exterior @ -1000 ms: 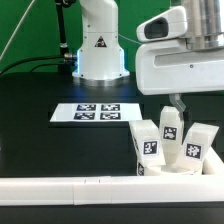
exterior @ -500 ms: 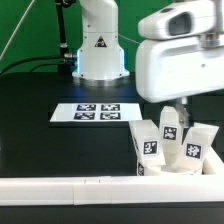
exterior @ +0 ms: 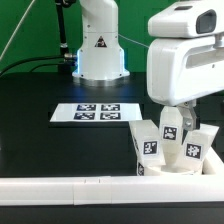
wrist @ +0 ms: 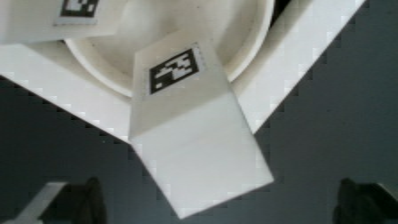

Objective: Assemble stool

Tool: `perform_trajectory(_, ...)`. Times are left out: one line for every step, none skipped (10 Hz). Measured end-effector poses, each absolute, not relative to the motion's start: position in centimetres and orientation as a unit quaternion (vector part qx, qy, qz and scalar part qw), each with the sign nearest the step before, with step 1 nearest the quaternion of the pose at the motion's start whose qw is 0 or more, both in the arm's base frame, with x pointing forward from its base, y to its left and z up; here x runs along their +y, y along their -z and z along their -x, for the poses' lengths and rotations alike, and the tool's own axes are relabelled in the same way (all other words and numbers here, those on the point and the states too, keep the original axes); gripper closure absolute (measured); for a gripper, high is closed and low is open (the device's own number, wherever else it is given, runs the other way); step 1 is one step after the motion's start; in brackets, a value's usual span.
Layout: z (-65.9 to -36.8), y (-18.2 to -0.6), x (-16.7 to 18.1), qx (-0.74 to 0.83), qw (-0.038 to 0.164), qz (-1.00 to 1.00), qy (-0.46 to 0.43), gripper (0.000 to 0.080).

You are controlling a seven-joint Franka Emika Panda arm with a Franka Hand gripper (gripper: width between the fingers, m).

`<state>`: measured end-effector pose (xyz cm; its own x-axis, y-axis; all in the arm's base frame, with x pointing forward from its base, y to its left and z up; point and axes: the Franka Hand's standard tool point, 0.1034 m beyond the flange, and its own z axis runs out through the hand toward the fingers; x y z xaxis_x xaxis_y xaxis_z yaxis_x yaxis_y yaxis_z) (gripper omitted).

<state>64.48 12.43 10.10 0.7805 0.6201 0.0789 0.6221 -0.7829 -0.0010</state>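
Now the two-finger gripper [wrist: 214,200], spread wide, is hovering over a white rectangular plastic leg block [wrist: 192,135] leaning in the round white seat disc [wrist: 107,75]; centring before descending is advisable.

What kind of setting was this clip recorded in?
Most likely a robotics lab bench: a black table with a fixed marker board, a white robot base, and tagged leg blocks for camera tracking.

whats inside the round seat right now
Leg blocks stand leaning in the round seat: three show in the exterior view, one fills the wrist view. The seat's floor is only partly covered by them, and the arm hides what lies behind.
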Motion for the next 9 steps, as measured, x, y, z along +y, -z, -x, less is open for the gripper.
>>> perform_trajectory(-64.4,-9.7,12.3,-0.361,0.007,0.932,0.037,0.0150)
perform_trajectory(-64.2,-8.6,12.2,-0.386,-0.001,0.922,0.033,0.0150)
perform_trajectory(-63.9,-7.8,12.0,-0.416,-0.006,0.909,0.026,0.0150)
perform_trajectory(-63.7,-7.1,11.8,-0.414,-0.006,0.910,0.021,0.0150)
perform_trajectory(-63.4,-6.5,12.0,-0.405,-0.006,0.914,0.016,0.0150)
perform_trajectory(-63.3,-6.2,12.2,-0.397,-0.006,0.918,0.015,0.0150)
perform_trajectory(-63.2,-6.1,12.3,-0.370,-0.007,0.929,0.012,0.0197)
perform_trajectory(-63.2,-6.1,12.1,-0.367,-0.008,0.930,0.012,0.0197)
perform_trajectory(-63.2,-6.1,12.1,-0.329,-0.007,0.944,0.012,0.0347)
